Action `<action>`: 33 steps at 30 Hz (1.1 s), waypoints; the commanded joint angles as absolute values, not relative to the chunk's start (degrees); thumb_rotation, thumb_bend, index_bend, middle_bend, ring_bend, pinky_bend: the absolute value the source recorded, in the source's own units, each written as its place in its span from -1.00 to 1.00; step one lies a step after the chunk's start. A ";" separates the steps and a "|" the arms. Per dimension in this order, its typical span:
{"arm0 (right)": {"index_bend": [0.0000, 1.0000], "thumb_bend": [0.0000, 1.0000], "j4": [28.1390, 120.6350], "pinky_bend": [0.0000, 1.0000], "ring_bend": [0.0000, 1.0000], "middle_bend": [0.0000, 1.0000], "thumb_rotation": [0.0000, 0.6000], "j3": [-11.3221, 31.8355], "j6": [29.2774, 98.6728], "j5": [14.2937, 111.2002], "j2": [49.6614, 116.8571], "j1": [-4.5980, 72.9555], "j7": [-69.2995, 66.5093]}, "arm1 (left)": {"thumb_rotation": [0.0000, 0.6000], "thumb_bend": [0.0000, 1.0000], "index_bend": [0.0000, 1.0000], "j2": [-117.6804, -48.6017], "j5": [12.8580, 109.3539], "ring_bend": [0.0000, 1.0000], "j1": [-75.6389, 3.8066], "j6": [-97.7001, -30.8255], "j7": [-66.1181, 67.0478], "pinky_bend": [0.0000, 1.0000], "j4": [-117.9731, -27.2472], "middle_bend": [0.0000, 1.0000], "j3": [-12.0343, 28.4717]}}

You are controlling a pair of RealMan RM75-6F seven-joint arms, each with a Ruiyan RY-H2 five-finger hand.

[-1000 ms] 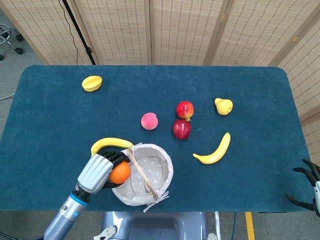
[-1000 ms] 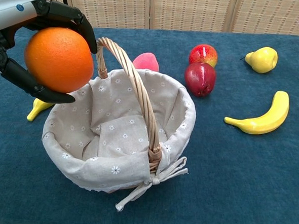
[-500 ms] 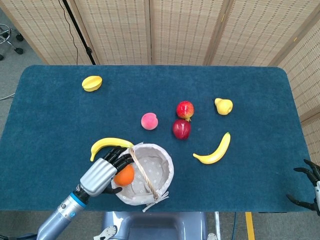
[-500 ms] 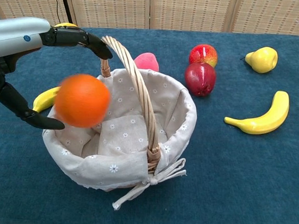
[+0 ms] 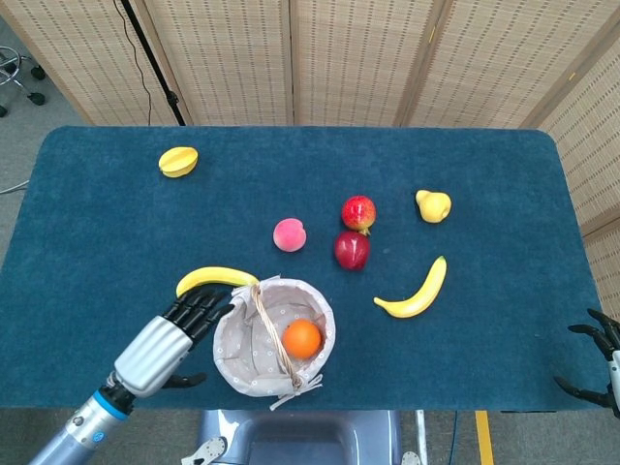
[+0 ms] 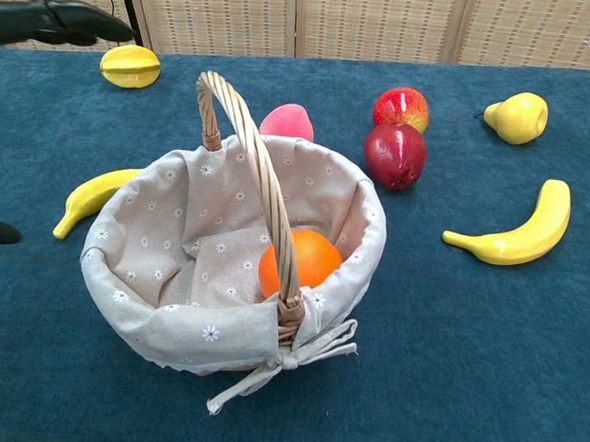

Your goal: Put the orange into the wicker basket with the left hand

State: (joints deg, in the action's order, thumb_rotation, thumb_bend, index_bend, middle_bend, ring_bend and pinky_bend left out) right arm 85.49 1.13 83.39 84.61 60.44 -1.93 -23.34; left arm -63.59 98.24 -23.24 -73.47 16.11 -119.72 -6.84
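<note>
Blue table [image 5: 116, 223] across nearly the whole head view, wooden screens along the top edge. Wicker basket [image 5: 232, 363] with a daisy-print cloth lining low and left of centre in that view, filling the lower left of the chest view [image 6: 150, 302], handle arching over the middle. Orange [image 5: 302, 339] inside the basket, lying on the lining at its right side, partly behind the handle in the chest view [image 6: 313, 257].

Left hand [image 5: 165, 339] at lower left of the head view, just left of the basket, fingers spread apart and holding nothing, fingertips near the basket rim; in the chest view only dark fingertips at the upper left corner and at the left edge. Right hand [image 5: 596, 363] at the far lower right edge of the head view, off the table, dark fingers apart and empty.

Yellow banana [image 5: 215, 279] at the basket's upper left. Second banana [image 5: 417, 294] right of centre. Dark red apple [image 5: 352, 250] with a brighter red apple [image 5: 358, 211] touching above it, pink peach [image 5: 289, 234] to their left. Yellow pear [image 5: 433, 205] further right. Yellow star fruit [image 5: 178, 161] in the upper left.
</note>
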 commanded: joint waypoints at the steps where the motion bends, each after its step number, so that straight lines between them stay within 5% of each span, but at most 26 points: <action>1: -0.44 -1.00 85.48 -0.86 -0.80 -0.80 1.00 1.12 83.22 84.57 60.49 -1.87 -23.23 | 1.00 -1.00 -1.00 -58.89 100.91 -1.00 -20.03 -78.15 12.13 -1.00 -116.52 -1.00 -8.91; 10: -0.44 -1.00 86.41 -0.86 -0.79 -0.80 1.00 0.80 83.28 85.60 60.59 -1.63 -22.20 | 1.00 -1.00 -1.00 -57.42 96.11 -1.00 -15.03 -84.83 6.40 -1.00 -107.14 -1.00 -6.73; 21: -0.44 -1.00 89.62 -0.86 -0.80 -0.80 1.00 0.17 86.77 88.85 60.13 -2.32 -17.79 | 1.00 -1.00 -0.98 -61.83 86.08 -1.00 -12.61 -84.71 -0.16 -1.00 -93.89 -1.00 -1.76; 33: -0.44 -1.00 91.19 -0.86 -0.80 -0.80 1.00 -0.93 87.31 90.78 59.86 -2.41 -16.48 | 1.00 -1.00 -0.97 -63.45 85.11 -1.00 -10.02 -87.13 -2.45 -1.00 -89.88 -1.00 0.19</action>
State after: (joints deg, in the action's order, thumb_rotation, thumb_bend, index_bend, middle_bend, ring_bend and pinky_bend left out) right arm 91.14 -0.84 87.33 90.69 59.84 -2.40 -16.56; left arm -63.29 85.10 -10.11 -87.10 -2.30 -90.04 0.06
